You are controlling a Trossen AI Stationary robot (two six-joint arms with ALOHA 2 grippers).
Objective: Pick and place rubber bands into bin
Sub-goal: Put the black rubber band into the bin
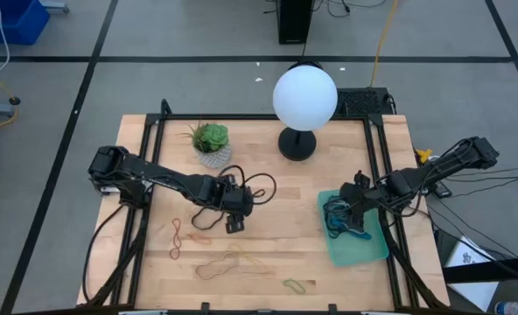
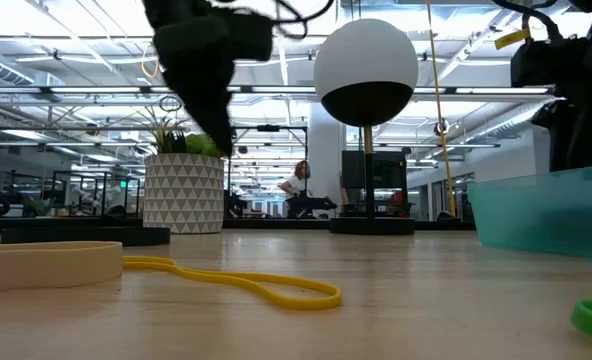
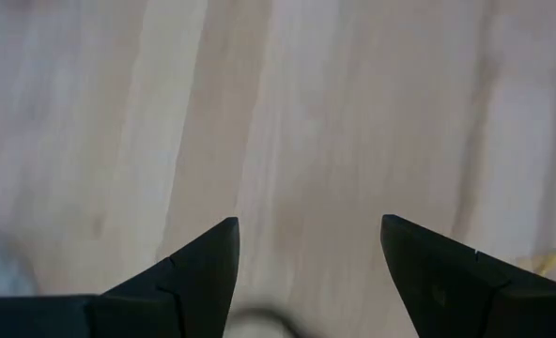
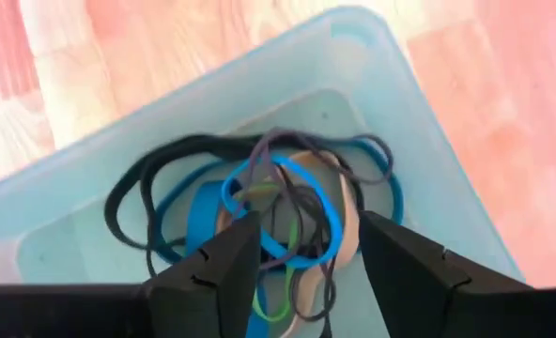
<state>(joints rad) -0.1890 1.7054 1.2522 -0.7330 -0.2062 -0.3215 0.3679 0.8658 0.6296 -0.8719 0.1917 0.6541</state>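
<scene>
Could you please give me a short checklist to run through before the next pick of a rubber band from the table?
1. Right gripper open over the bin, nothing between its fingers: ok.
2. Dropped bands lie inside the bin, none over its rim: ok.
3. Left gripper open above the wood: ok.
4. Band directly under the left gripper: not ok, only a black one's edge shows between its fingers.
5. Bands left on the table, such as the orange one and the green one: ok, within view.
6. Plant pot and lamp stand apart from both arms: ok.

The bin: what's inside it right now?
The bin holds a tangled heap of rubber bands: black, blue, tan, a green one. The open right gripper covers the heap's near edge.
</scene>
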